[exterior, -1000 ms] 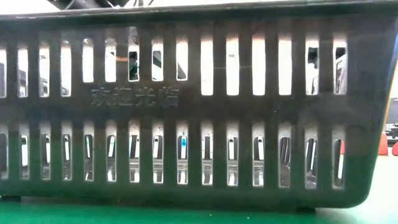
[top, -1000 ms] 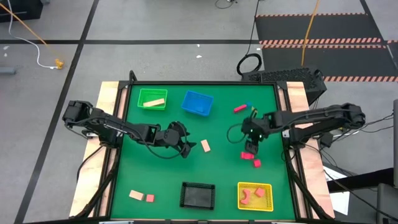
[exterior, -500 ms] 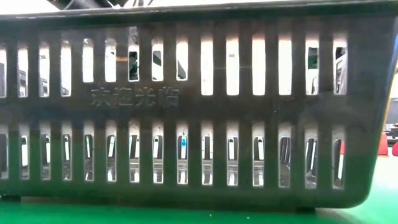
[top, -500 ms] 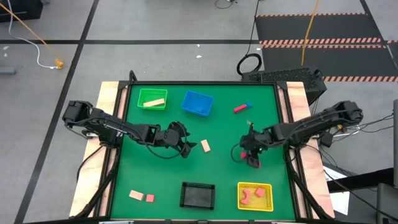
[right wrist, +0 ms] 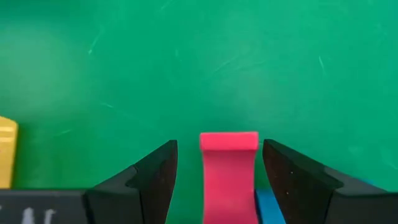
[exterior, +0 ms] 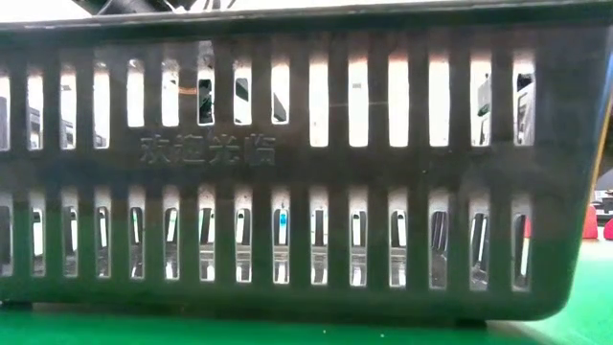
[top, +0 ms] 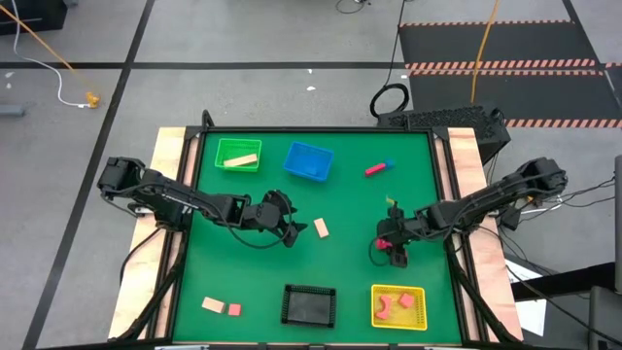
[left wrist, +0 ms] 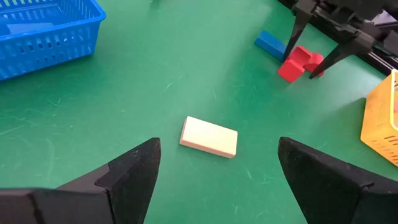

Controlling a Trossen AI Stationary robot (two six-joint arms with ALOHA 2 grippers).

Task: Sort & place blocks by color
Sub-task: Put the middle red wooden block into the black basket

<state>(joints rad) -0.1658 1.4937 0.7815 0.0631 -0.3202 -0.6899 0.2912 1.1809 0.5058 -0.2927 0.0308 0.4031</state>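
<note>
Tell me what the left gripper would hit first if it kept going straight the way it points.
Most likely the tan block: it lies on the green mat straight ahead of the open left gripper, centred between the fingers. Depth is hard to judge.

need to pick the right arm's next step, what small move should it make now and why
Probably close the right gripper: the pink-red block sits between its open fingers with gaps on both sides, so it is framed but not yet gripped. A blue block lies close beside it.
</note>
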